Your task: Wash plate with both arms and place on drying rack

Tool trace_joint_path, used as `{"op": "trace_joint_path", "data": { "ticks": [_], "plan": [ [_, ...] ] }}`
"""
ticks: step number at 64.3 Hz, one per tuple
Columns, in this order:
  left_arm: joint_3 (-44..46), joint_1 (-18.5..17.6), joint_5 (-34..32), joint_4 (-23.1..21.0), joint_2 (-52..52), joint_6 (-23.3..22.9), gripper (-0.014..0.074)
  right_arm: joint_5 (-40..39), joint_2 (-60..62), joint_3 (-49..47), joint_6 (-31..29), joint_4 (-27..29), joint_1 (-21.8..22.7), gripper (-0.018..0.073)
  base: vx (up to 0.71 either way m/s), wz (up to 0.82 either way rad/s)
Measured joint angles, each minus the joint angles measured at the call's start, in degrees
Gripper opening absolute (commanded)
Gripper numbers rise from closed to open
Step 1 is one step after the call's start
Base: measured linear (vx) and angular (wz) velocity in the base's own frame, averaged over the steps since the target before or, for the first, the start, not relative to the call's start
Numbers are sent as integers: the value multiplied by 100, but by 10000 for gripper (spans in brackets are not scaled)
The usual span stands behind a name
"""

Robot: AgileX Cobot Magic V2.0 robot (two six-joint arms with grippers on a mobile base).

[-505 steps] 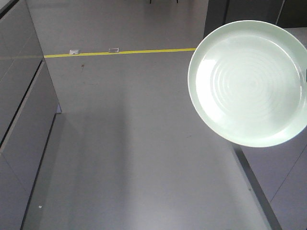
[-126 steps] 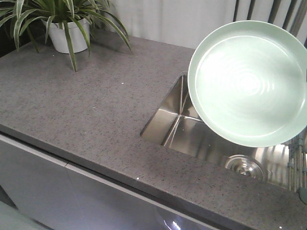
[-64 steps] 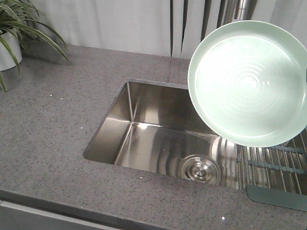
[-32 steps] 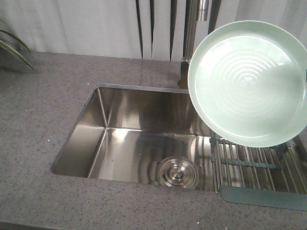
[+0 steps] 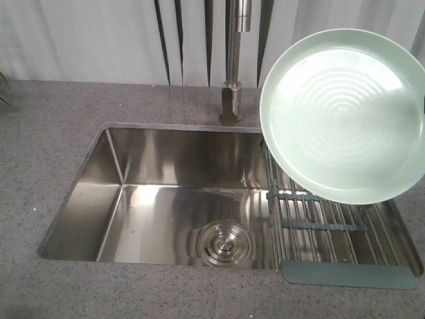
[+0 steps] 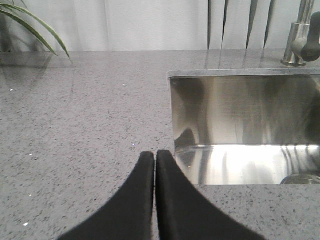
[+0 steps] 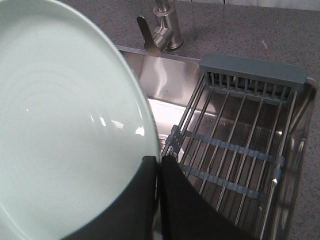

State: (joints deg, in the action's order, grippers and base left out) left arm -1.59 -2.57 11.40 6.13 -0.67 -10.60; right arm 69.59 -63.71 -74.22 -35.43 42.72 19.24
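The plate [image 5: 342,116] is up in the air, tipped on its side, over the right end of the sink [image 5: 113,193]. The right gripper [image 7: 157,164] has its two black jaws squeezed tight on the plate's edge. Under the plate, the drying rack [image 5: 319,226] lies across the sink's right part. A round drain strainer [image 5: 224,244] sits in the shiny sink bottom. A steel tap [image 5: 232,73] stands behind the sink. All around is a grey speckled counter [image 5: 40,133]. Pale curtains [image 5: 80,40] hang at the back. The left gripper [image 6: 155,156] hangs over the counter beside the sink, jaws pressed together with nothing in them. Green leaves [image 6: 30,25] poke in at the far corner.
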Motion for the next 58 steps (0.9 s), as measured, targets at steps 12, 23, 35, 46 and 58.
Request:
{"op": "trace_joint_path", "data": {
  "ticks": [12, 23, 35, 46, 58],
  "plan": [
    [0, 0, 0, 0, 0, 0, -6, 0, 0, 0, 0, 0, 0, -6, 2, -9],
    [0, 0, 0, 0, 0, 0, -6, 0, 0, 0, 0, 0, 0, -6, 1, -5],
    [0, 0, 0, 0, 0, 0, -6, 0, 0, 0, 0, 0, 0, -6, 1, -5],
    [0, 0, 0, 0, 0, 0, -6, 0, 0, 0, 0, 0, 0, -6, 2, -7],
    [0, 0, 0, 0, 0, 0, -6, 0, 0, 0, 0, 0, 0, -6, 2, -8]
  ]
}}
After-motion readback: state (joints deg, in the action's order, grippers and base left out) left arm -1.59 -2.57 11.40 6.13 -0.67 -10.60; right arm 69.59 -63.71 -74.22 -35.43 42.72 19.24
